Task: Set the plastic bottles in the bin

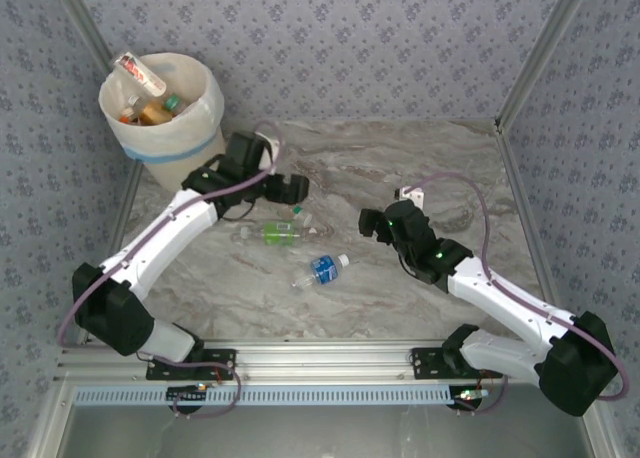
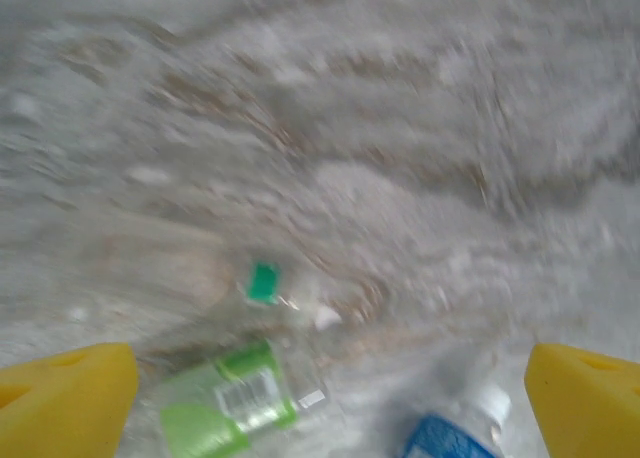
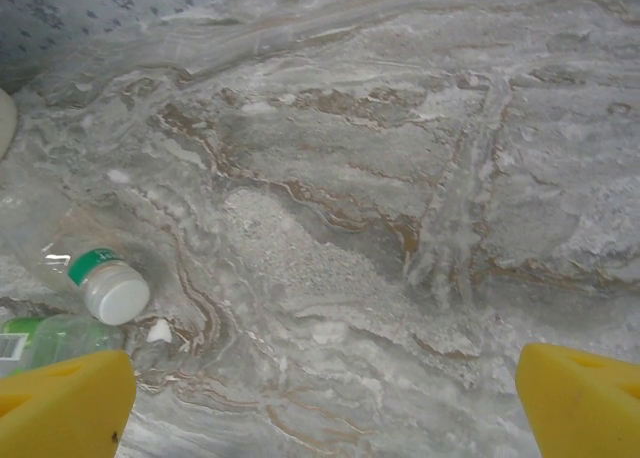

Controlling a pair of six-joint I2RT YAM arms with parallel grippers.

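My left gripper (image 2: pixel 325 396) and right gripper (image 3: pixel 325 398) stand wide, empty. The green-label bottle (image 2: pixel 228 403) looks light, thin-walled and slippery. Grip gently across its labelled middle.

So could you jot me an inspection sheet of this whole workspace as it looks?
Surface: grey veined marble-look table.
Job's things: bin far left holding several bottles; green-label bottle, blue-label bottle and clear white-capped bottle lie on the table.
Clutter: small white scrap beside the clear bottle.
Grippers: left gripper and right gripper open, holding nothing.
Cables: lilac cables hang in loose loops.
Surroundings: patterned wall panels, metal rail in front.
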